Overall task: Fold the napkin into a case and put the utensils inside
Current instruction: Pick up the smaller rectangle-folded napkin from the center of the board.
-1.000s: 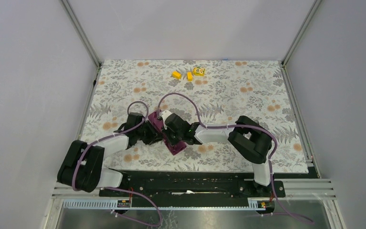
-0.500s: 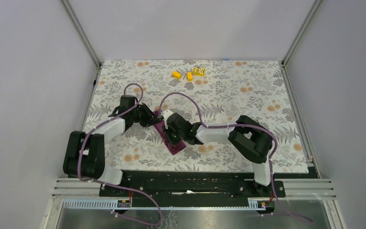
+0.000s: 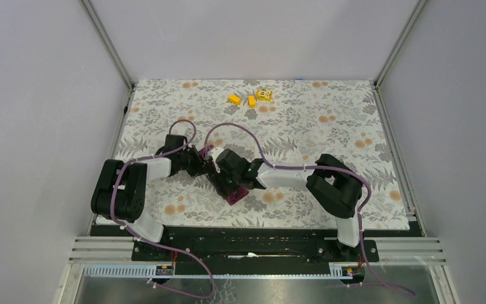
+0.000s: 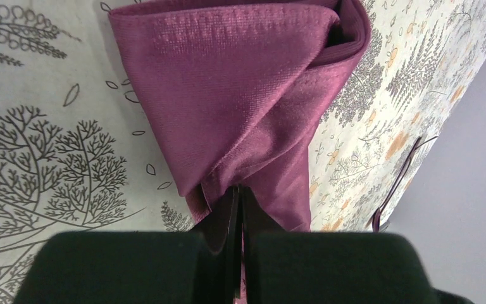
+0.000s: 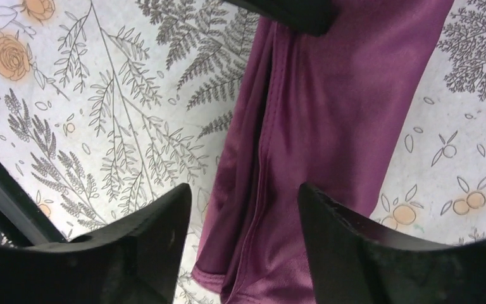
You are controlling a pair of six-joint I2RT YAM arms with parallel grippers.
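Top view: soft plum-purple cloth napkin, folded into a narrow elongated band, laid diagonally on the grey-and-orange floral tablecloth in the near half of the table, between the two arms and largely hidden beneath them. Left gripper at the far, left-hand end of the band; right gripper over its middle, only the near end of the cloth showing past it. Three small yellow blocks well apart from all this, near the far edge of the table. Left wrist view: napkin seen as overlapping folded layers with a stitched hem along the top and an open fold at the upper right; left gripper with black fingers pressed together, pinching a lower edge of the cloth between them, patterned tablecloth on either side. Right wrist view: right gripper with fingers spread wide, straddling the napkin, one finger over the tablecloth beside the cloth, the other over the cloth itself; contact with the fabric not discernible. Long seam-like crease down the length of the band, and a dark gripper part crossing the cloth at the upper edge of this view.
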